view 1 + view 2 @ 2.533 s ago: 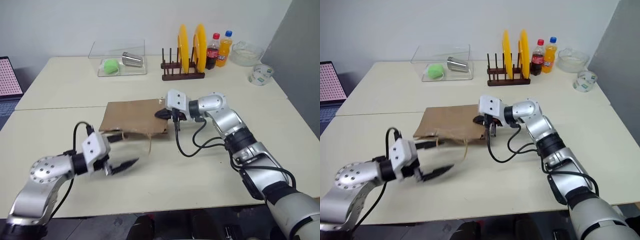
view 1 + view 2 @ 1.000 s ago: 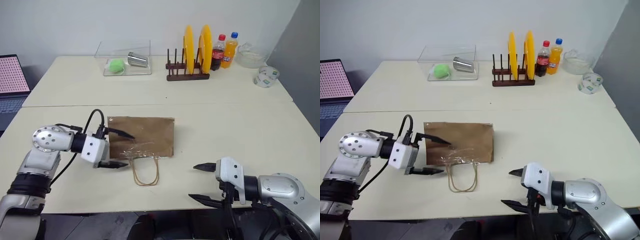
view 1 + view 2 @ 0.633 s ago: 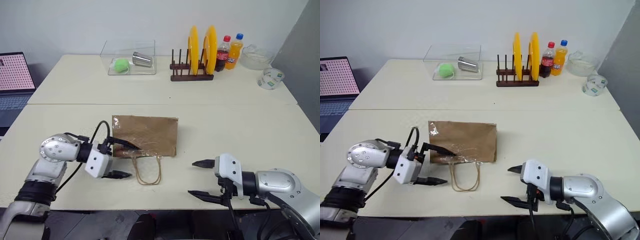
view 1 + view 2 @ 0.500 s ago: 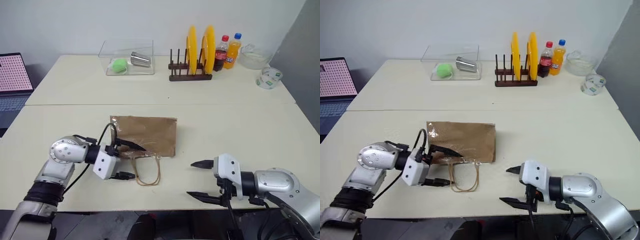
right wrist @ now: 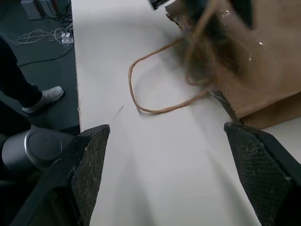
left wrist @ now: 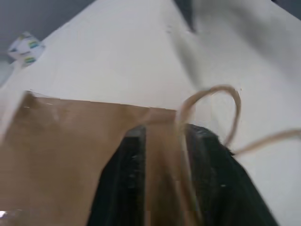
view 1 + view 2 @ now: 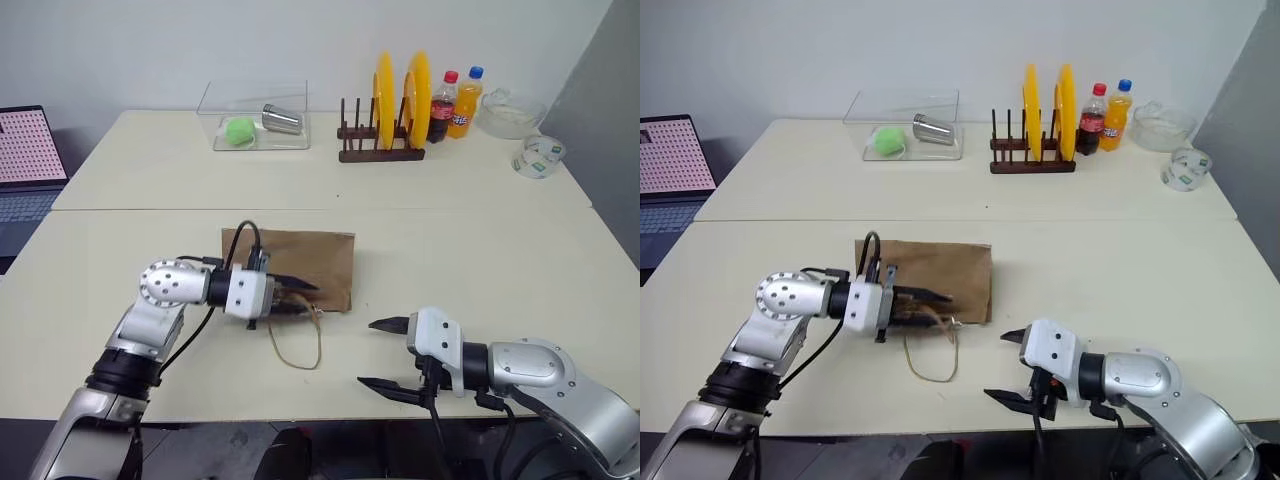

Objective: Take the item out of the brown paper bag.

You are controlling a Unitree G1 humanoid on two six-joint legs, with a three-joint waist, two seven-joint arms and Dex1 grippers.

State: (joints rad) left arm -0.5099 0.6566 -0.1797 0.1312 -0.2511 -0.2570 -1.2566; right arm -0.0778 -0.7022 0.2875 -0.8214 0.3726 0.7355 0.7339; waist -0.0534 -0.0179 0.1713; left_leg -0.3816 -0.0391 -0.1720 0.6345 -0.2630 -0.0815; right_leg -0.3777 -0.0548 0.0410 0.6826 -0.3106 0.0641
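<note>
brown paper bag [image 7: 291, 268] flat near table [image 7: 480, 250] centre, mouth edge and tan cord handles [image 7: 296, 345] toward the near side at 6 o'clock. left gripper [image 7: 300, 297] at the bag's mouth edge, fingers nearly pressed together; head views leave unclear what sits between them. left wrist view resolves it: both black fingers [image 6: 123, 188] flank a fold of brown paper, so pinching the bag's edge, one cord loop arching just beside. right gripper [image 7: 385, 355] at 5 o'clock of the bag, well apart from it, low over the table's near edge, fingers spread wide, nothing between. right wrist view adds the handle loop [image 5: 160, 89] on the tabletop, the bag corner, and a person's shoe on the floor past the table edge. item not seen outside the bag; inside not visible, cannot tell. at 12 o'clock, far side: clear box [image 7: 256, 118] with green ball [image 7: 238, 130], rack with yellow plates [image 7: 398, 88], two bottles [image 7: 452, 102], tape roll [image 7: 535, 154].
</note>
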